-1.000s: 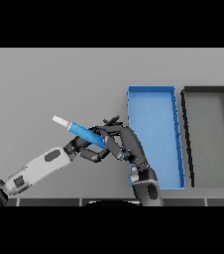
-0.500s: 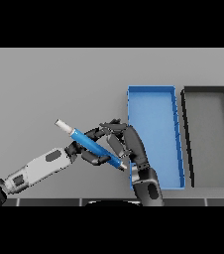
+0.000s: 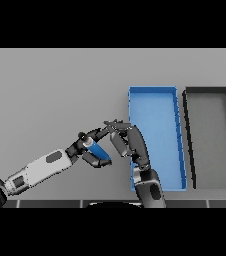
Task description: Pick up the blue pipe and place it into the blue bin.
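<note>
Blue pipe (image 3: 98, 150) slanting upper-left to lower-right (left hand (image 3: 87, 146) clutching), right hand (image 3: 127, 142) loose.

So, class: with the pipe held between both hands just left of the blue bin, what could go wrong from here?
1. The blue pipe is largely in view at the left hand; a shaky handover could drop it on the table.
2. It is short of the blue bin, so an early release would probably miss.
3. The black bin sits beside it; overshooting could land there.
</note>
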Action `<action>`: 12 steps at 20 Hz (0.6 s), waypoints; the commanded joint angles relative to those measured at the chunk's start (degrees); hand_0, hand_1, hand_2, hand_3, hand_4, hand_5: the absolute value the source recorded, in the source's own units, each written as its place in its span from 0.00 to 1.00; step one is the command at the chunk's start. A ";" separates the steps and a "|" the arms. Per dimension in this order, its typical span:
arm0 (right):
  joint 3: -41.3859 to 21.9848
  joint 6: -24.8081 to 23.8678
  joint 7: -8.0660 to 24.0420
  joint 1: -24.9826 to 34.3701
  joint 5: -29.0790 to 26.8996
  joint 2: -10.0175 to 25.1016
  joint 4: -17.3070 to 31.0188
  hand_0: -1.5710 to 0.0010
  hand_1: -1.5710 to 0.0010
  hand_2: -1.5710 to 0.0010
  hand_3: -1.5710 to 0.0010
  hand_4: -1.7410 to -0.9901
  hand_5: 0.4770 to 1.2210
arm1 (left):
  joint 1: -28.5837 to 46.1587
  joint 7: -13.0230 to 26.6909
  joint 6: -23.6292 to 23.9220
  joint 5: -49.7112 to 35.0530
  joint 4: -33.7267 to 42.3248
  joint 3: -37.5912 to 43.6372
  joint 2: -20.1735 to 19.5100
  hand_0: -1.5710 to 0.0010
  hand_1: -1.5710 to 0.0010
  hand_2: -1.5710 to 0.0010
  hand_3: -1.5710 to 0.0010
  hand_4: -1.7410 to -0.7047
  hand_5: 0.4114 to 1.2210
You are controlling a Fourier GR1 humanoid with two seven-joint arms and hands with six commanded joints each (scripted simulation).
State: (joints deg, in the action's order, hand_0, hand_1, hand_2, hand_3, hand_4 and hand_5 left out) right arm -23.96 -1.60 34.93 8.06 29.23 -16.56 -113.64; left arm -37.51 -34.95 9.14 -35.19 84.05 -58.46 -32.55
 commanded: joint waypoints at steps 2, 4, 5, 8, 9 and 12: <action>4.08 -0.47 -1.58 8.74 -3.63 -1.42 -7.18 0.00 0.00 0.00 0.00 0.33 1.00 | -0.27 10.14 0.63 -0.56 -0.43 -2.77 -0.75 1.00 1.00 1.00 1.00 0.85 0.09; 18.39 0.22 -0.94 23.51 -8.69 1.99 -9.21 0.00 0.00 0.00 0.00 0.32 1.00 | -1.29 22.62 2.33 -0.73 1.93 -5.38 -0.81 1.00 1.00 1.00 1.00 0.85 0.09; 24.36 1.41 0.00 25.36 -10.62 3.71 -7.07 0.00 0.00 0.00 0.00 0.32 1.00 | -1.28 23.86 2.78 -0.85 2.92 -5.54 -2.01 1.00 1.00 1.00 1.00 0.86 0.09; 36.02 4.59 0.01 21.64 -14.34 5.27 -6.97 0.00 0.00 0.00 0.00 0.32 1.00 | -1.42 25.30 4.40 -0.17 3.84 -5.98 -2.86 1.00 1.00 1.00 1.00 0.87 0.08; 38.11 5.36 0.01 19.79 -15.01 4.84 -6.95 0.00 0.00 0.00 0.00 0.32 1.00 | -1.57 25.85 4.64 -0.14 3.38 -6.05 -2.70 1.00 1.00 1.00 1.00 0.88 0.07; 43.87 5.80 0.01 11.47 -16.49 1.57 -7.68 0.00 0.00 0.00 0.00 0.32 1.00 | -2.39 26.78 4.55 -0.59 3.04 -5.98 -2.60 1.00 1.00 1.00 1.00 0.88 0.06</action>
State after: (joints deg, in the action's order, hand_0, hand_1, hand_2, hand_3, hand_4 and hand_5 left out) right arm 19.95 4.13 34.93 19.38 12.71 -15.06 -120.62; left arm -39.94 -8.14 13.70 -35.80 87.06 -64.45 -35.14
